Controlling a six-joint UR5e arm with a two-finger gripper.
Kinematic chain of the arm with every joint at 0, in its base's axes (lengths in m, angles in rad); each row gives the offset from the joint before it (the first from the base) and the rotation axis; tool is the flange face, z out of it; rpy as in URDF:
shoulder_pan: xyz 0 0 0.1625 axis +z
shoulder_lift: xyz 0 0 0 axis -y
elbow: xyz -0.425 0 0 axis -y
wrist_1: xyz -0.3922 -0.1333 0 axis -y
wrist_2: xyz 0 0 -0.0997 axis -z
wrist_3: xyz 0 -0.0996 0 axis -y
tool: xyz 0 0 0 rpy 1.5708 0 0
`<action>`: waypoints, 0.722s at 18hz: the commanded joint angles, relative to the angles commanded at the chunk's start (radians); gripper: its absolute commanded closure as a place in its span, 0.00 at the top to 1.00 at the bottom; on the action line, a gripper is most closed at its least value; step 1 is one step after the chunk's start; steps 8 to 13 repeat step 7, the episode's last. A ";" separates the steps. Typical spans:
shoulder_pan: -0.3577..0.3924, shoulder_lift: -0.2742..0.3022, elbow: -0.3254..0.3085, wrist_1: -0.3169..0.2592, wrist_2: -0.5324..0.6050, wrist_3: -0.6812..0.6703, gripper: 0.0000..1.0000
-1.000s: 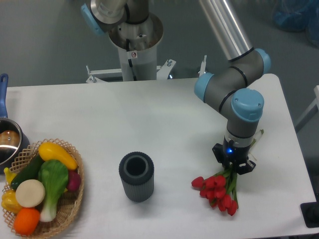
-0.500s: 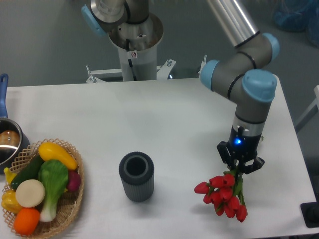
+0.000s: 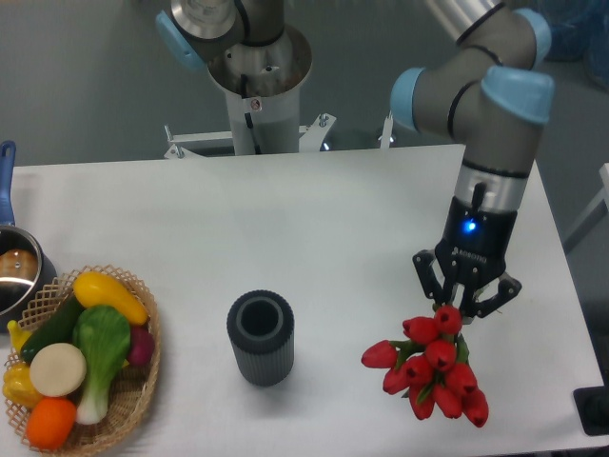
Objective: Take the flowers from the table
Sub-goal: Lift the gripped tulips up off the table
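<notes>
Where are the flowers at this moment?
The flowers hang from the gripper at the table's front right, right of the dark cup.

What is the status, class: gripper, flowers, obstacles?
Gripper shut on flowers. Red tulip bunch hanging heads-down over table. Dark cup to its left, apart; nothing obstructing.

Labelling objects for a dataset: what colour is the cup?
Dark grey, ribbed cup, clearest in the fixed camera view.

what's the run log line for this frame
phase: lifting | claw: shut on flowers | flowers: hanging buds-down above table | dark cup: upright, untouched
</notes>
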 joint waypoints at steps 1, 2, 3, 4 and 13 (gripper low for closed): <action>0.002 0.003 -0.002 0.000 -0.005 0.000 0.22; 0.003 0.005 -0.003 0.000 -0.015 0.000 0.22; 0.006 0.005 -0.003 0.000 -0.026 0.000 0.22; 0.009 0.006 -0.003 0.000 -0.038 0.000 0.22; 0.012 0.020 0.000 0.000 -0.074 -0.028 0.22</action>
